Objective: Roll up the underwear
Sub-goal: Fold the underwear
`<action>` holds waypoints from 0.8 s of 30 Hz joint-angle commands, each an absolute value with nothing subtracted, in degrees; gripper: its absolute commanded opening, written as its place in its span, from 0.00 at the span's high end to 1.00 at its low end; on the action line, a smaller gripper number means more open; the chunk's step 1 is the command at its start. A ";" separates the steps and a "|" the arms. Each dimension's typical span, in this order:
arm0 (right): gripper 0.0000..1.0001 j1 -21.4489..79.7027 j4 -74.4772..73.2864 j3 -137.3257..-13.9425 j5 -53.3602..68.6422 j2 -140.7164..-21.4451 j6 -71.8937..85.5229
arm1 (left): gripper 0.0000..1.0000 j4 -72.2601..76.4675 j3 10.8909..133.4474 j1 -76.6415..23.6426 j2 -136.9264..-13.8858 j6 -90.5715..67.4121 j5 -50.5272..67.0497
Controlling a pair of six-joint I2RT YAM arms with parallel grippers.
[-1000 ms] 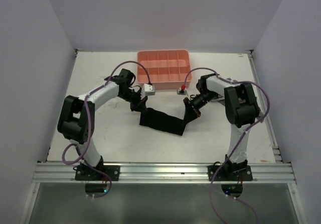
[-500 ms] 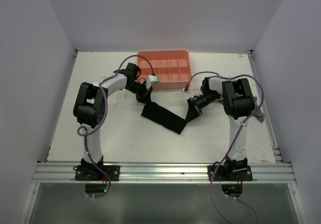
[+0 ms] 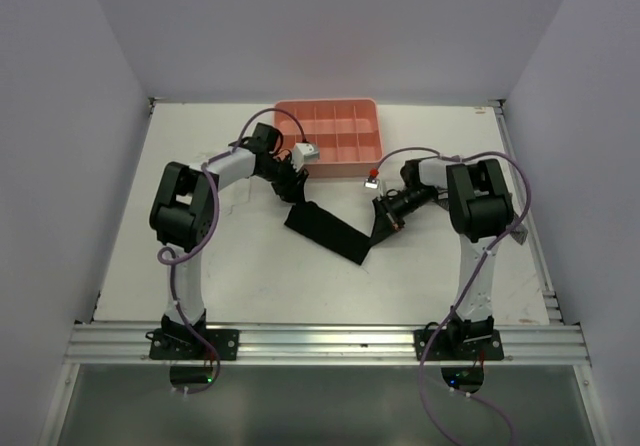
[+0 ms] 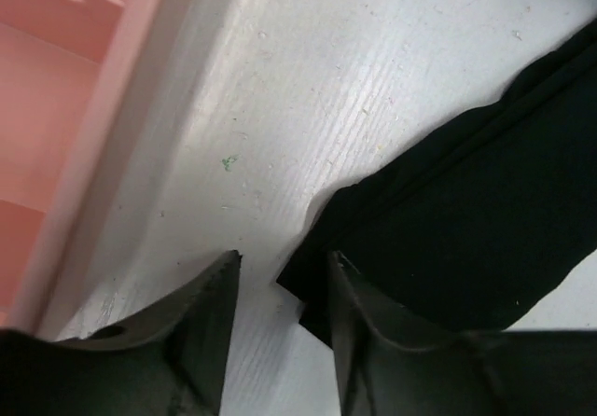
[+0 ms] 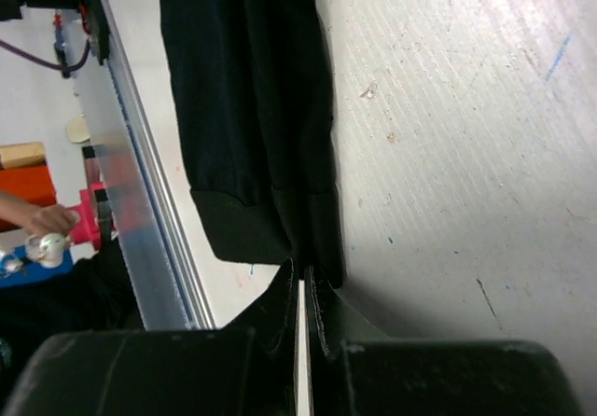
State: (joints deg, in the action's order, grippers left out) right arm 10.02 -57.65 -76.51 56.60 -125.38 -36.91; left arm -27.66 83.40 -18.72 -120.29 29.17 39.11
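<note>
Left tool (image 4: 284,259), apart, has shifted toward 12 o'clock, beside a corner of the underwear (image 4: 466,239). Right tool (image 5: 303,284) stays clamped on its 3 o'clock end. Rolling looks unstarted.

Both arms bend inward, wrists angled down. The left claw (image 4: 280,265) has its fingers spread apart; the right claw (image 5: 301,284) is pinched tight on the underwear (image 5: 242,108)

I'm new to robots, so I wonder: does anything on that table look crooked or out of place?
Only the underwear: it lies slantwise as a folded strip, one end pinched by the right gripper, while the left gripper stands open at the other corner. Nothing looks spilled or damaged.
</note>
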 commanded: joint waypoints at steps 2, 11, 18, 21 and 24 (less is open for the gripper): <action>0.94 10.46 -50.36 -74.53 49.57 -119.98 -30.24 | 0.44 -22.59 83.94 -18.98 -115.50 27.07 36.74; 0.56 10.46 -48.16 -72.16 44.75 -105.24 -26.28 | 0.41 -19.34 79.38 -18.46 -97.58 26.89 30.59; 0.60 10.89 -41.67 -71.81 34.02 -99.59 -23.65 | 0.45 -27.06 67.71 -18.46 -86.85 29.70 29.27; 0.74 12.73 -36.75 -72.24 30.33 -100.54 -22.41 | 0.51 -28.47 61.36 -18.46 -84.38 29.97 30.23; 0.88 15.28 -33.93 -73.12 25.67 -103.44 -22.59 | 0.57 -29.35 55.65 -19.24 -83.41 30.59 30.41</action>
